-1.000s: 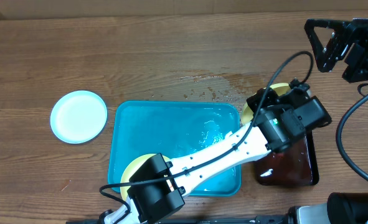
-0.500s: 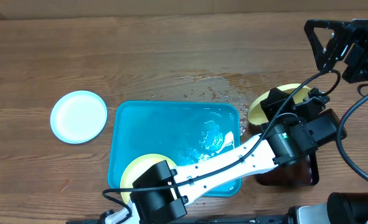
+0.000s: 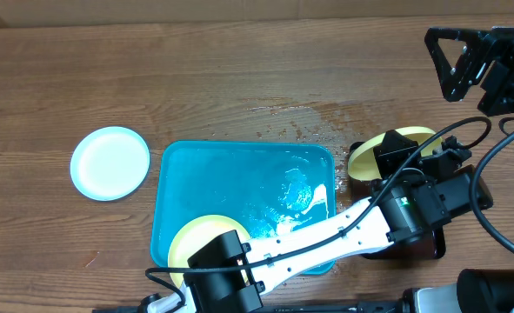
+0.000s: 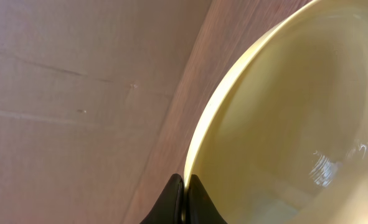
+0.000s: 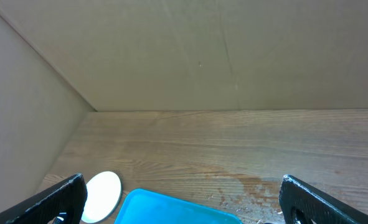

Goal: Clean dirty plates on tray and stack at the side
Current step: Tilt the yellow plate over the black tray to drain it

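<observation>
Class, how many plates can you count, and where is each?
3. A pale blue-white plate on the table left of the tray; a yellow plate inside the tray, partly under the arm; a second yellow plate gripped by the left pincer at right.

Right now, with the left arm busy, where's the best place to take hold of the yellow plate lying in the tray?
Probably its rim on the far side, pinched from above. The yellow plate lies flat in the near-left corner of the tray, close to the left wall, so a finger should fit more easily on the edge that faces the open tray floor.
</observation>
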